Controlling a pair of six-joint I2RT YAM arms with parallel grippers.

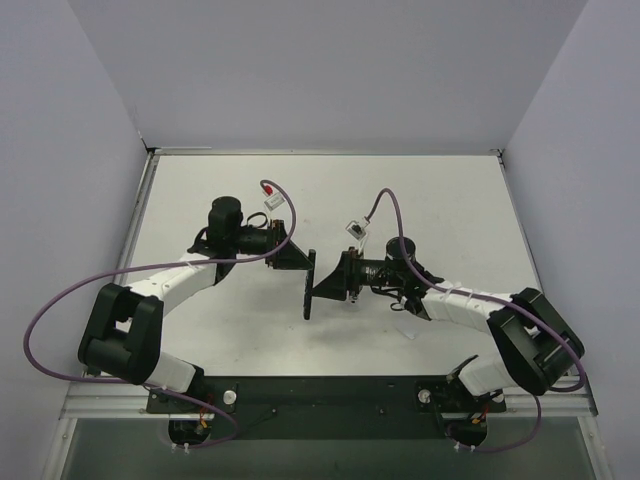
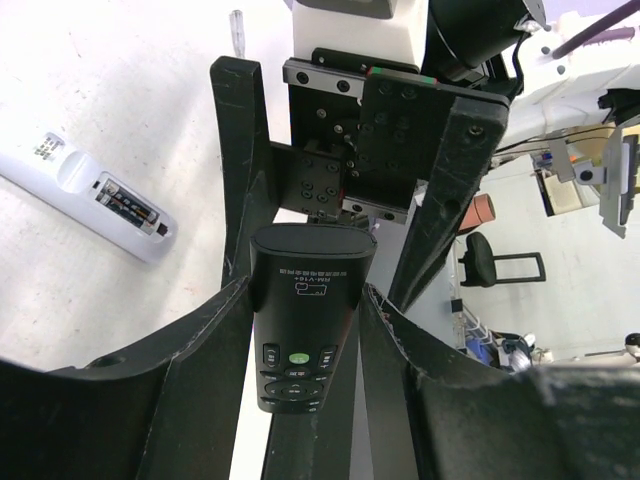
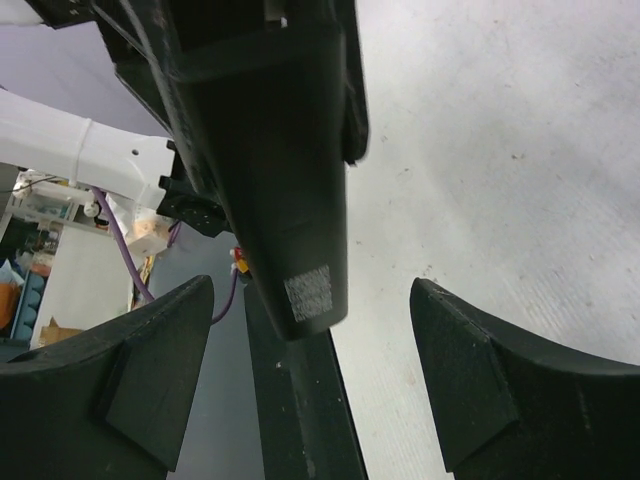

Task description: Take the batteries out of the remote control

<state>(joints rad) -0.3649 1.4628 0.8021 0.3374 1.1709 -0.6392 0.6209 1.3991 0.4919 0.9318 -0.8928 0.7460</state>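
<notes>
**Ann:** Starting on the left, the left gripper (image 2: 305, 295) is clamped across the black remote (image 2: 310, 260). Both fingers press on its sides, and the button face looks back at that wrist's camera. The remote hangs in the air between the two arms.

**Ben:** Over on the right, the right gripper (image 3: 312, 290) has its jaws apart. One finger stands on each side of the remote's other end, with a clear gap on both sides, so it grips nothing.

**Ann:** What step does he make it?

**Ben:** It looks like the set-up: the left arm holds the body while the right lines up to take it. The back faces the right wrist camera and shows a pale label (image 3: 310, 290) but no open bay.

**Ann:** So the next move likely falls to the right gripper. It has to close in squarely and take hold of the remote before the left gripper lets go, or the remote will fall.

**Ben:** And the batteries (image 2: 128, 207)?

**Ann:** The only ones in sight are at the far left of the left wrist view. A white remote (image 2: 70, 180) lies flat on the table (image 2: 120, 90) with its bay open and the slim dark cells seated inside.

**Ben:** That puts them well apart from the left gripper, off to its left in that view, and neither gripper touches them. Whether the black remote carries any cannot be told.
</notes>
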